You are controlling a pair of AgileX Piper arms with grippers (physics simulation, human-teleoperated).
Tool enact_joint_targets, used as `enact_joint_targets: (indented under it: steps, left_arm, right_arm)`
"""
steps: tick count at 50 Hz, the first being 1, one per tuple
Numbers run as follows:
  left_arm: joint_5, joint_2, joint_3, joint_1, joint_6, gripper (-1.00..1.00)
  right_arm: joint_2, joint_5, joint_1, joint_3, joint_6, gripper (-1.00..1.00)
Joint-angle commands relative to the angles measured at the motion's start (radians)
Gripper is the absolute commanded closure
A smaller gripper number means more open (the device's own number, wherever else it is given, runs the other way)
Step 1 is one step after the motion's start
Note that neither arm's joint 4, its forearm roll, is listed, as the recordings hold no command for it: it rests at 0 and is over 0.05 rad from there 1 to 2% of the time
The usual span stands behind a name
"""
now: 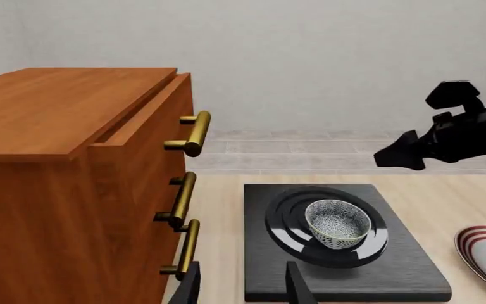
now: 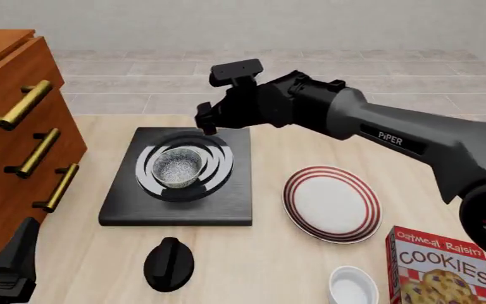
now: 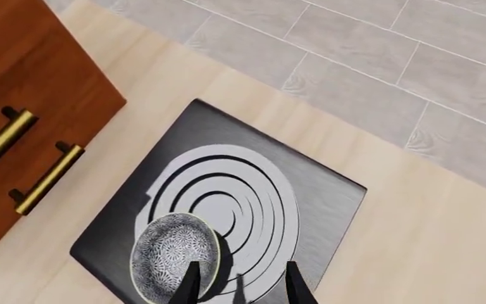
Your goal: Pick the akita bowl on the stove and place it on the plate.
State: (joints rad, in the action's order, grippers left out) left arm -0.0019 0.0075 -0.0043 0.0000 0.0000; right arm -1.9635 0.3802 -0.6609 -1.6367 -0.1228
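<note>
Pale wood table (image 2: 260, 266), grey tiled floor beyond. Bowl (image 2: 178, 167) sits upright on the burner rings of the stove (image 2: 124, 202), at about 9 o'clock from the plate (image 2: 331, 204), which lies just beside the stove and apart from it. My right gripper (image 3: 238, 285) hangs over the stove's far edge, jaws spread, its fingers (image 3: 189, 286) still well above the bowl and beyond it, nothing pinched. My left gripper (image 1: 243, 286) waits low at 7 o'clock of the table, near the cabinet (image 2: 7, 152), jaws likewise spread and empty. Knob (image 2: 169, 263) at 6 o'clock of the stove; white bowl (image 2: 352, 286) and cookie box (image 2: 437, 269) at 5 o'clock.
</note>
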Motion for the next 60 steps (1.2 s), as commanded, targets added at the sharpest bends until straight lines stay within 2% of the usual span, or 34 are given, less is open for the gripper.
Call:
enact_joint_targets:
  steps: [1, 18, 60]
  left_arm:
    - [0.000, 0.000, 0.000, 0.000, 0.000, -1.00]
    - [0.000, 0.000, 0.000, 0.000, 0.000, -1.00]
    - [0.000, 0.000, 0.000, 0.000, 0.000, -1.00]
  right_arm:
    - [-0.036, -0.016, -0.017, -0.008, -0.015, -1.00]
    - [-0.087, -0.030, -0.018, -0.033, -0.031, -1.00]
    - [-0.164, -0.139, -0.027, 0.024, -0.098, -1.00]
